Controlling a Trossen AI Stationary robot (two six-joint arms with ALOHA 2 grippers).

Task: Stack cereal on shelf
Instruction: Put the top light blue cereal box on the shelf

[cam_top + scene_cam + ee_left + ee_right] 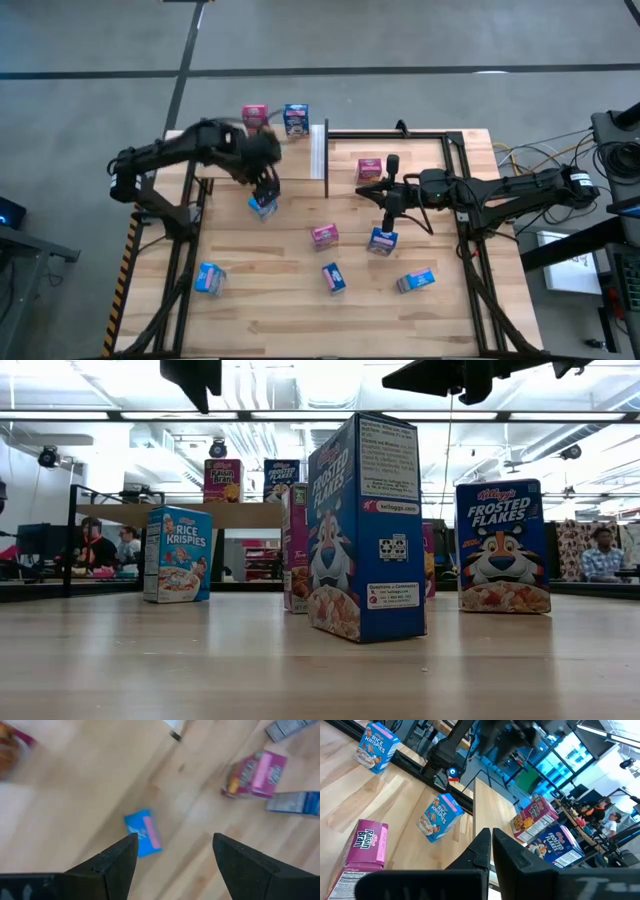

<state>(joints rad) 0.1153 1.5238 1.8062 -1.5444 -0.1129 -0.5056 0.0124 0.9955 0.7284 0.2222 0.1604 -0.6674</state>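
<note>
My left gripper sits left of centre in the overhead frame, fingers spread wide and holding nothing. It hangs directly over a blue cereal box standing on the table. In the left wrist view that box shows between my two dark fingertips, clear of both.

My right gripper is right of centre, fingers pressed together and empty, poised above another blue box; a pink box stands just above it in the frame.

The pale shelf occupies the upper left, with a white strip along its right edge. Two boxes stand on its upper edge, one pink and one blue.

Further boxes are scattered on the planks: pink at centre, blue lower left, blue lower centre, and one standing upright lower right.
</note>
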